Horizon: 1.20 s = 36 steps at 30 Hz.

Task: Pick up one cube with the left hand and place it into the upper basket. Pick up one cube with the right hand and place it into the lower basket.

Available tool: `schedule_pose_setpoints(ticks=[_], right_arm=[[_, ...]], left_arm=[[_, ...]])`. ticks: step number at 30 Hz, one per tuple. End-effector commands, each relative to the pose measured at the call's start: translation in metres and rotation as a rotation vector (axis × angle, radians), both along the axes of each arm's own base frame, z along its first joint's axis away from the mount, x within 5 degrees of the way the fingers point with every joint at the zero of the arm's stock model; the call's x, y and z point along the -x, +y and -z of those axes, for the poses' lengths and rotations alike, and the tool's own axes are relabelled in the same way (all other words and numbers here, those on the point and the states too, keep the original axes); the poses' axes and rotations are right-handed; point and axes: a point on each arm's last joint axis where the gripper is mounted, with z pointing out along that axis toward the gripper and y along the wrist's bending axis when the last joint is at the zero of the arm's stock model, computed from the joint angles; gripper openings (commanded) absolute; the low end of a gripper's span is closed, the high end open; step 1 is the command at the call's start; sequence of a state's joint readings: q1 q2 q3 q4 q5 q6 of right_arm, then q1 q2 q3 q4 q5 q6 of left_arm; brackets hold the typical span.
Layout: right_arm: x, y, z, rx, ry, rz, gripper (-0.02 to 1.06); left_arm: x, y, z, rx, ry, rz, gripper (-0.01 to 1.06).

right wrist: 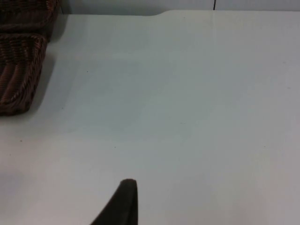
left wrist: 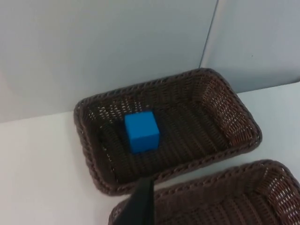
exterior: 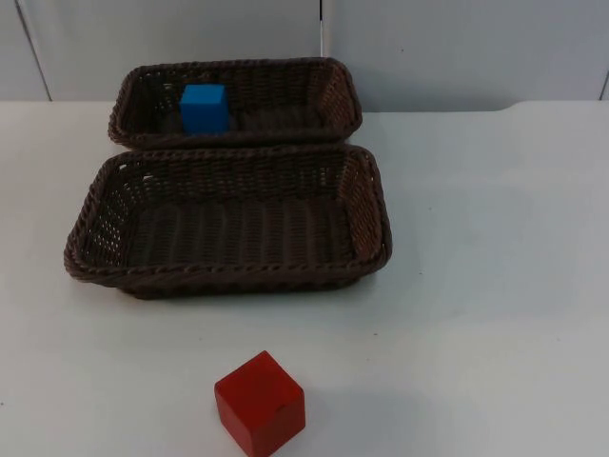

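White table top (exterior: pixel 495 286) runs back to a grey wall (exterior: pixel 457 48), and two brown woven baskets stand on it, close together along their long sides. In the upper basket (exterior: pixel 343 95) the blue cube (exterior: pixel 204 107) already lies, near its left end, so the left arm's part looks done. The left gripper (left wrist: pixel 140 206) hangs above the edge between the two baskets, looking down on the blue cube; one dark fingertip is visible, and one cannot tell if the jaws are open or closed. The lower basket (exterior: pixel 371 219) holds nothing. The red cube (exterior: pixel 260 403) stands on the table in front of this basket, near the front edge, apart from it and turned a little. The right gripper (right wrist: pixel 119 206) looks on bare table to the right of the baskets; its jaws also cannot be judged. The next move probably depends on this: the red cube lies to the left and nearer the front than where the right gripper points, so it must travel across toward it.
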<state>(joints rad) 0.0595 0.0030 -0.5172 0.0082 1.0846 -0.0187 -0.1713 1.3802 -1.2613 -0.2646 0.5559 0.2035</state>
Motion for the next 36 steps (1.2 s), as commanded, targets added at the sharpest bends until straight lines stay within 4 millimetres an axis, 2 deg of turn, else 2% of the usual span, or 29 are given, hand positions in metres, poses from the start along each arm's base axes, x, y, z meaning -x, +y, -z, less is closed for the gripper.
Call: schedule_pose_setpoints(ticks=[1, 3, 6, 14, 16, 17, 22, 23, 27, 28, 33, 36], right_arm=[[0.0, 0.0, 0.0, 0.001, -0.007, 0.007, 1.05], [0.0, -0.001, 0.0, 0.009, -0.007, 0.009, 1.05], [0.0, -0.001, 0.0, 0.009, -0.007, 0.009, 1.05], [0.0, -0.001, 0.0, 0.009, -0.007, 0.009, 1.05], [0.0, -0.001, 0.0, 0.009, -0.007, 0.009, 1.05], [0.0, -0.001, 0.0, 0.009, -0.007, 0.009, 1.05], [0.0, -0.001, 0.0, 0.009, -0.007, 0.009, 1.05], [0.0, -0.001, 0.0, 0.009, -0.007, 0.009, 1.05], [0.0, -0.001, 0.0, 0.009, -0.007, 0.009, 1.05], [0.0, -0.001, 0.0, 0.009, -0.007, 0.009, 1.05], [0.0, -0.001, 0.0, 0.009, -0.007, 0.009, 1.05], [0.0, -0.001, 0.0, 0.009, -0.007, 0.009, 1.05]], left_arm=[[0.013, 0.003, -0.003, 0.005, -0.032, -0.009, 0.9], [0.03, 0.006, -0.004, -0.008, -0.034, -0.006, 0.9], [0.039, 0.008, -0.004, -0.012, -0.04, -0.005, 0.9], [0.085, 0.016, 0.004, -0.023, -0.052, -0.003, 0.9], [0.098, 0.019, 0.009, -0.023, -0.052, -0.002, 0.9], [0.098, 0.019, 0.009, -0.023, -0.052, -0.002, 0.9], [0.133, 0.024, 0.021, -0.024, -0.051, 0.003, 0.9], [0.133, 0.024, 0.021, -0.024, -0.051, 0.003, 0.9], [0.159, 0.028, 0.035, -0.012, -0.02, 0.003, 0.9], [0.159, 0.028, 0.035, -0.012, -0.02, 0.003, 0.9], [0.189, 0.032, 0.043, 0.004, -0.01, 0.007, 0.9], [0.2, 0.033, 0.044, 0.011, -0.013, 0.012, 0.9]])
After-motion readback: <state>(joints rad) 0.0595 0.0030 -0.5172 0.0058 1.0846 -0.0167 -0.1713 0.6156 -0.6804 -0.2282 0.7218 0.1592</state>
